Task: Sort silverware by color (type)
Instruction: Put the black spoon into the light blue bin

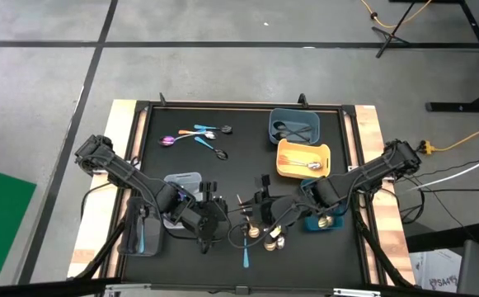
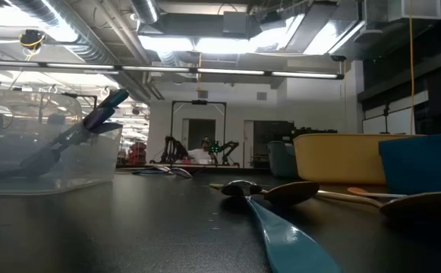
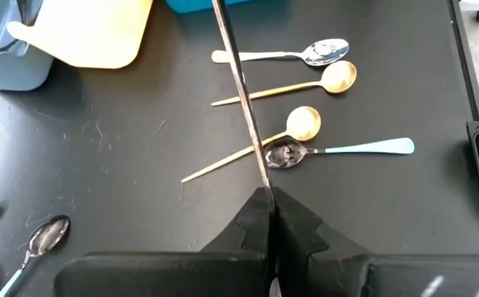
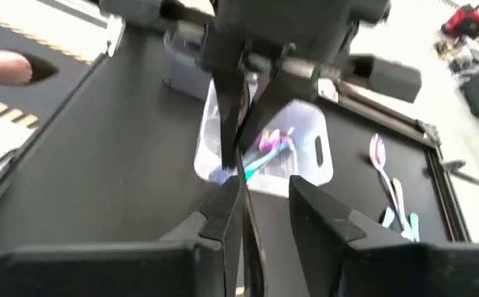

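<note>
Both arms are reaching inward over the near half of the black table (image 1: 247, 165), wrists angled toward each other near the centre. Left gripper (image 1: 223, 216) is held well up by the near-centre, jaws fully closed and pinching a thin dark-handled utensil (image 3: 241, 91) that sticks straight out past the fingertips; can't tell its finish or which end is which. Right gripper (image 1: 262, 208) faces it from the other side; its fingers (image 4: 321, 216) are only part open with a thin dark rod between them, and I can't tell whether they actually touch it. Silverware is scattered in groups: two gold spoons (image 3: 305, 124), a silver spoon (image 3: 326, 52) and a light-blue-handled spoon (image 3: 346, 148) lie loose on the mat just beyond the left gripper's tip. A teal-blue spoon (image 1: 245, 256) lies near the front edge, and shows up close in the low view. Purple, blue and black spoons (image 1: 196, 136) are loose at the far left of the mat. Sorted so far: dark pieces in the grey-blue tray (image 1: 295, 125), a silver spoon in the yellow tray (image 1: 303, 158), purple and teal pieces in the clear tray (image 1: 181, 186) next to the left arm, and a blue tray (image 1: 321, 221) under the right arm.
</note>
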